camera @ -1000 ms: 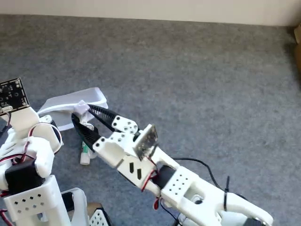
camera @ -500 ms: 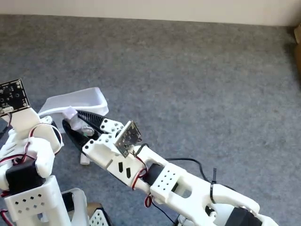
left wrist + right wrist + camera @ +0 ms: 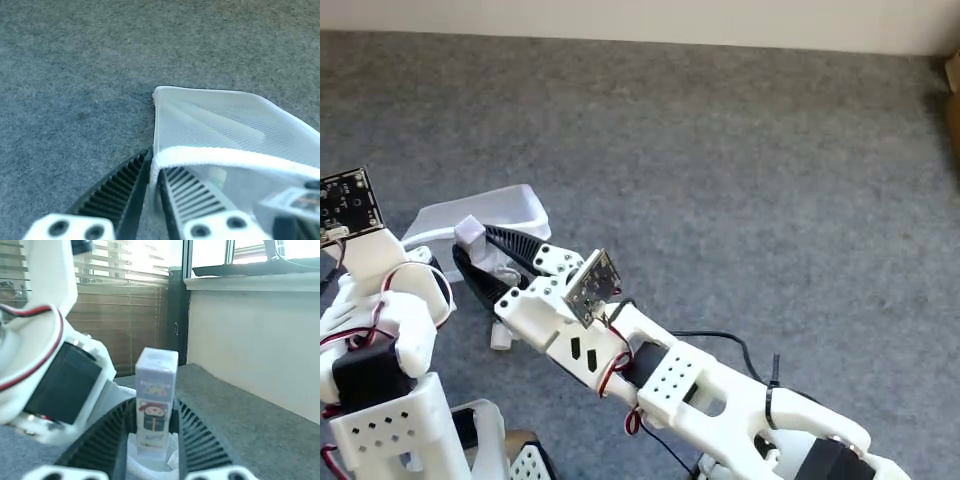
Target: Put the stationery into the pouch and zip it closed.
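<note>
The white mesh pouch [image 3: 505, 208] lies on the grey carpet at the left, with its mouth held up. My left gripper [image 3: 152, 161] is shut on the pouch's [image 3: 225, 127] white zip edge. My right gripper [image 3: 470, 243] is just beside the pouch mouth, shut on a small lavender eraser box [image 3: 468, 232]. In the right wrist view the box [image 3: 156, 390] stands upright in the right gripper [image 3: 154, 406], with a printed label facing me. A white stick with a green band [image 3: 500, 336] lies on the carpet under the right arm, partly hidden.
The left arm's white body [image 3: 380, 330] stands close against the right gripper, and it looms beside the box in the right wrist view [image 3: 50, 355]. Grey carpet [image 3: 750, 170] stretches open to the right and back. A black cable [image 3: 720, 342] trails along the right arm.
The right gripper has carried the eraser box left, toward the pouch mouth, and its wrist has rolled. The left arm and the pouch have stayed put.
</note>
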### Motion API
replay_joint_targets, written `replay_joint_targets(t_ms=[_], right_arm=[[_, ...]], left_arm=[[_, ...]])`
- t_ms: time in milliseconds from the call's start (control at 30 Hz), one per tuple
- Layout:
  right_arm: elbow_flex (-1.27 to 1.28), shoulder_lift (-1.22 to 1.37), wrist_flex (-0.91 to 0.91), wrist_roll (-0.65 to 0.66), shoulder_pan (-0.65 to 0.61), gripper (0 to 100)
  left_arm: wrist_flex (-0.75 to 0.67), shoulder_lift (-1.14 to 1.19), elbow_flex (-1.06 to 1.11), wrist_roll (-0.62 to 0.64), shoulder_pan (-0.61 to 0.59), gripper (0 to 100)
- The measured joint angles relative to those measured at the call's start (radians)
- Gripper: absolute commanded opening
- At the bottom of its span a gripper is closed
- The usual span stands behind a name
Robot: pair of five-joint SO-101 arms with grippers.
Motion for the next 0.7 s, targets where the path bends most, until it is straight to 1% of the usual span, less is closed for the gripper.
replay_joint_targets(t_ms=[233,333,400,533,567,700], right_arm=[[-0.052,0.129,-0.002,0.000,0.003,0.9],[-0.069,0.141,-0.002,0.000,0.014,1.2],[-0.071,0.141,-0.002,0.000,0.015,4.8],[-0.071,0.141,-0.002,0.000,0.015,18.8],[-0.071,0.141,-0.002,0.000,0.015,20.1],[-0.071,0.141,-0.009,0.000,0.014,20.1]], left_arm=[[0.000,0.000,0.000,0.000,0.002,1],[0.000,0.000,0.002,0.000,0.002,1],[0.000,0.000,0.002,0.000,0.002,1],[0.000,0.002,0.002,0.000,0.006,1],[0.000,0.002,0.002,0.000,0.008,1],[0.000,0.002,0.002,0.000,0.009,1]])
